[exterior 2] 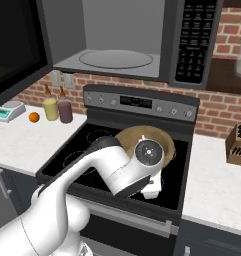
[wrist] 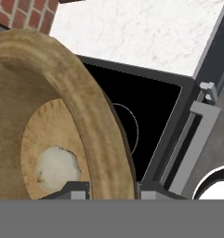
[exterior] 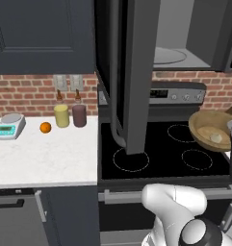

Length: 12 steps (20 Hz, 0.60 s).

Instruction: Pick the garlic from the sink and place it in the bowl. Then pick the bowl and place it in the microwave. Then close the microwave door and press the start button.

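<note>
My gripper is shut on the rim of the tan wooden bowl, one fingertip inside the rim and one outside. The bowl hangs tilted over the right side of the black stove, and in the right base view my wrist covers part of the bowl. The pale garlic lies inside it, low against the wall. Above the stove the microwave stands with its pale cavity exposed. The microwave door is swung wide open to the left. Its keypad is on the right. The sink is out of view.
The black cooktop lies under the bowl, with a control panel behind it. On the white counter to the left are an orange, a yellow jar, a dark jar and a scale. A knife block stands on the right counter.
</note>
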Tool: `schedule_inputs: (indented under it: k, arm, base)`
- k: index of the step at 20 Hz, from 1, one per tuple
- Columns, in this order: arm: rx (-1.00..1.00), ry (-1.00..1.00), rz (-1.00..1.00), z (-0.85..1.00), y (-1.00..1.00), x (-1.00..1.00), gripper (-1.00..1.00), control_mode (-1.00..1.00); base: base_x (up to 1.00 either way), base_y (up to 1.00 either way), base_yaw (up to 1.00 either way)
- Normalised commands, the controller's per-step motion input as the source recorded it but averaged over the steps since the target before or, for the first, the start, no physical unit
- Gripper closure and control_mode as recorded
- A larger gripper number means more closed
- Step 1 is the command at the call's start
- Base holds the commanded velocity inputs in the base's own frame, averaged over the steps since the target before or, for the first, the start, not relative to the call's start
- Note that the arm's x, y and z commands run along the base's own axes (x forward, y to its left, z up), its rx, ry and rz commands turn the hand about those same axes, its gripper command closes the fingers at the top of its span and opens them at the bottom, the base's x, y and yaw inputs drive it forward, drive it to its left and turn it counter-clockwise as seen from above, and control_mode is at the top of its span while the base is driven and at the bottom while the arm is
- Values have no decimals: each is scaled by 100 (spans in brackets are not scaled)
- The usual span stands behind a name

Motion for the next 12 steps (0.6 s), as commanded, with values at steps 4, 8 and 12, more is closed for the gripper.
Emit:
schedule_inputs:
  k: [4, 8, 12]
  arm:
    - [0, 0, 0, 0, 0, 0, 100, 100]
    - [0, 0, 0, 0, 0, 0, 100, 100]
    - [8, -5, 0, 22, 0, -16, 100, -100]
  base:
    - [25, 0, 0]
    - [4, 0, 0]
    - [0, 0, 0]
